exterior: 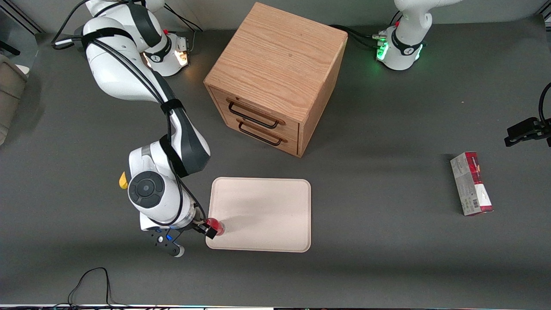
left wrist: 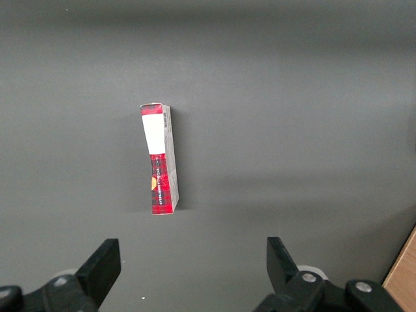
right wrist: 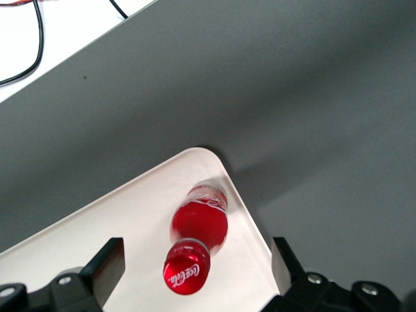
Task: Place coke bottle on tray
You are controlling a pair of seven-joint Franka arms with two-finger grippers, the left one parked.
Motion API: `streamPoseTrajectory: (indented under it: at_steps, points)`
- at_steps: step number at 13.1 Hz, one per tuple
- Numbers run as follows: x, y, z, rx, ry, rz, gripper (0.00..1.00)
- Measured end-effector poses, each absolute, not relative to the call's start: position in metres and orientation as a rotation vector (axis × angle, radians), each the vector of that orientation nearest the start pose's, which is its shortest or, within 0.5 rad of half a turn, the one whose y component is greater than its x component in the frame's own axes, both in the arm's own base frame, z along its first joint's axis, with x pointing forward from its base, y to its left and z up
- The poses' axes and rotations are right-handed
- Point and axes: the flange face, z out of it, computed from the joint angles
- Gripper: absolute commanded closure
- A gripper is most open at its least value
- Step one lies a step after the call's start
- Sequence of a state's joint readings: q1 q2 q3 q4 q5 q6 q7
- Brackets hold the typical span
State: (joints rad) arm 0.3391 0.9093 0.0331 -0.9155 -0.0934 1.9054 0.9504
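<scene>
One coke bottle (right wrist: 198,237) stands upright on the tray (exterior: 267,215), in the corner nearest the working arm and the front camera, close to the rim. The gripper (right wrist: 195,273) is directly above it with its fingers (right wrist: 107,266) spread wide on both sides of the red cap, not touching the bottle. Toward the parked arm's end of the table (exterior: 366,267) lies a red-and-white carton (exterior: 471,184).

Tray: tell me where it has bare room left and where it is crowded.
Most of the tray is bare, from the edge nearest the wooden drawer cabinet across its middle. Only the corner holding the coke bottle is crowded, with the gripper open around it.
</scene>
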Motion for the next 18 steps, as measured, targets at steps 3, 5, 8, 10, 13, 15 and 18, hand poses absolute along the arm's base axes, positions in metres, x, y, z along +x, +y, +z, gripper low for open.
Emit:
streamPoseTrajectory:
  at_steps: [3, 5, 8, 10, 13, 15, 18]
  points:
    - [0.741, 0.271, 0.347, -3.014, 0.875, -0.163, 0.00]
    - [0.742, 0.271, 0.349, -3.011, 0.874, -0.169, 0.00]
    - [0.741, 0.270, 0.363, -3.009, 0.871, -0.179, 0.00]
    - [0.736, 0.265, 0.385, -3.047, 0.819, -0.147, 0.00]
    - [0.723, 0.244, 0.422, -3.108, 0.713, -0.049, 0.00]
    - [0.714, 0.217, 0.438, -3.125, 0.629, 0.006, 0.00]
    - [0.687, 0.170, 0.456, -3.162, 0.465, 0.100, 0.00]
